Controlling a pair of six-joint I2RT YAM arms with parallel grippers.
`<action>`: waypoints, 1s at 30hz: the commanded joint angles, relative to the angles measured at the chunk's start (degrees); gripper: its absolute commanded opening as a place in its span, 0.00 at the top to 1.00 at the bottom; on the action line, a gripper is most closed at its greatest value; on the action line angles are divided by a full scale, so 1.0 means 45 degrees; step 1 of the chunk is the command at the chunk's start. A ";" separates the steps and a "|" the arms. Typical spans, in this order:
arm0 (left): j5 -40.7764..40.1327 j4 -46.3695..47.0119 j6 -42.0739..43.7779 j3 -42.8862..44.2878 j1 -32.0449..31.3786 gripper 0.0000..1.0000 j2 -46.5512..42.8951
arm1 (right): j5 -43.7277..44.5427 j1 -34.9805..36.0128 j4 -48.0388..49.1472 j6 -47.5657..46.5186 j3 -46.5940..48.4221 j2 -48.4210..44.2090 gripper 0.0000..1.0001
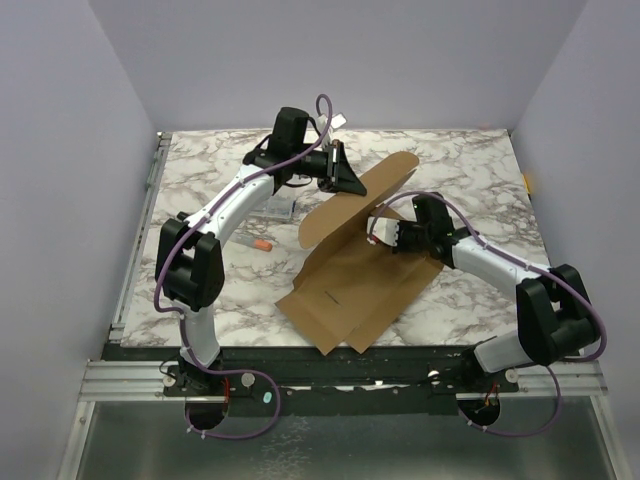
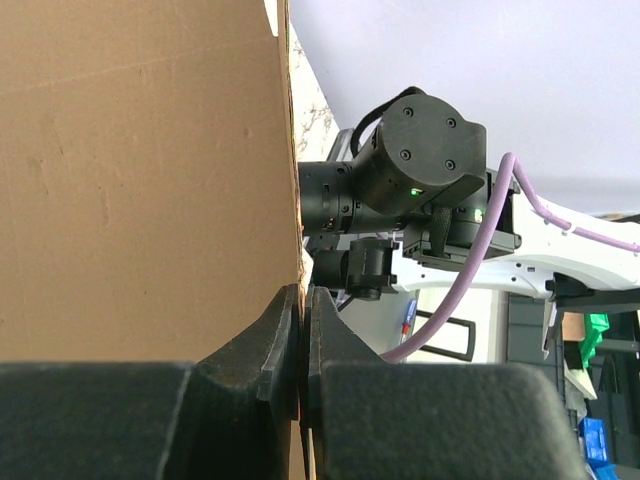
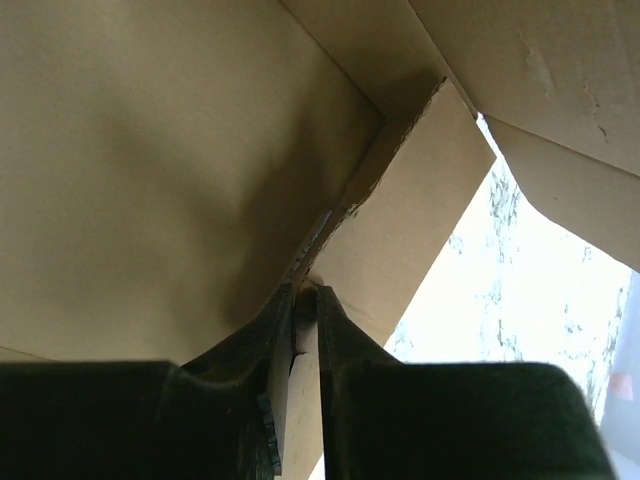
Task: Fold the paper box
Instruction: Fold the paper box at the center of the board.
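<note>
The paper box is a brown cardboard sheet lying partly unfolded in the middle of the marble table, with its far flaps lifted. My left gripper holds the raised far flap; in the left wrist view its jaws are pressed together on the edge of the paper box. My right gripper reaches in from the right at a lifted flap. In the right wrist view a narrow strip of the paper box fills the slim gap between the jaws of the right gripper.
A small clear plastic case and an orange-tipped marker lie on the table left of the cardboard, under my left arm. Purple walls close in the back and sides. The right arm's wrist sits close beyond the flap.
</note>
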 commanded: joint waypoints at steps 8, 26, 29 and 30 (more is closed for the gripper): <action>0.0189 0.0289 0.0833 -0.1083 -0.0126 1.00 -0.0423 | -0.0740 -0.0705 0.0316 0.1818 0.0284 -0.0063 0.73; 0.0586 -0.0200 0.1402 -0.1819 -0.0419 1.00 -0.0554 | -0.1469 -0.1147 0.0715 0.2339 -0.0142 -0.0665 0.70; 0.0425 -0.0225 0.1283 -0.1448 -0.0420 1.00 -0.0453 | -0.1757 -0.1515 0.0666 0.3009 -0.0010 -0.0993 0.67; 0.0404 -0.0238 0.1253 -0.1325 -0.0419 1.00 -0.0407 | -0.2195 -0.1873 0.0378 0.3357 0.0203 -0.1178 0.65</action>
